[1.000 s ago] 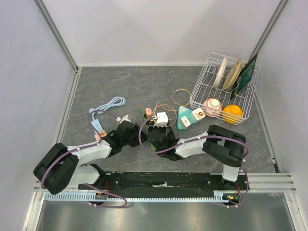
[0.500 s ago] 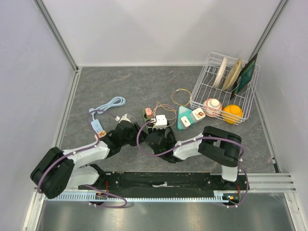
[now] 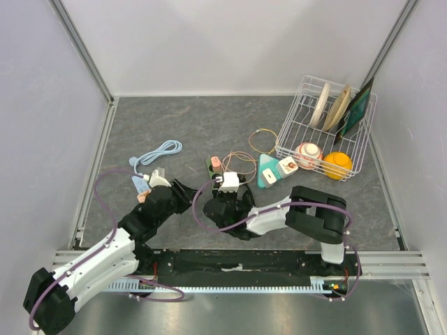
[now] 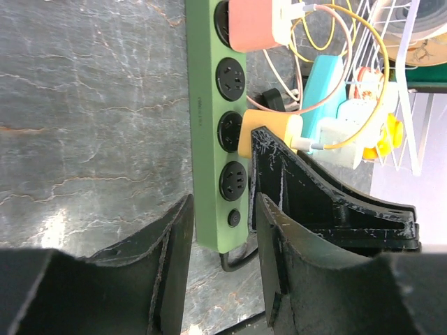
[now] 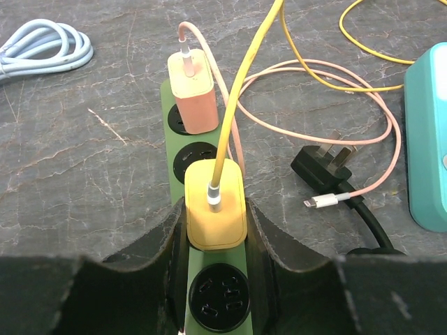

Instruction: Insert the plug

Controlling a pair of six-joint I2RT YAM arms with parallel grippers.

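One yellow plug (image 5: 213, 206) is the task's thing, clamped by its sides in the closed right pincer (image 5: 216, 234), its yellow cable (image 5: 241, 91) rising from the top face. It stands over the third socket of the green power strip (image 5: 198, 162), which lies flat on the grey surface (image 5: 91, 153) with its long axis running straight away from that pincer. A pink adapter (image 5: 195, 98) is seated at the far end, with one bare socket between the two. Whether the pins have entered I cannot tell; the left wrist view shows that socket's face exposed, so the plug likely needs pressing straight down. The left pincer (image 4: 222, 230) is partly open and empty by the strip's switch end, farther from the plug.
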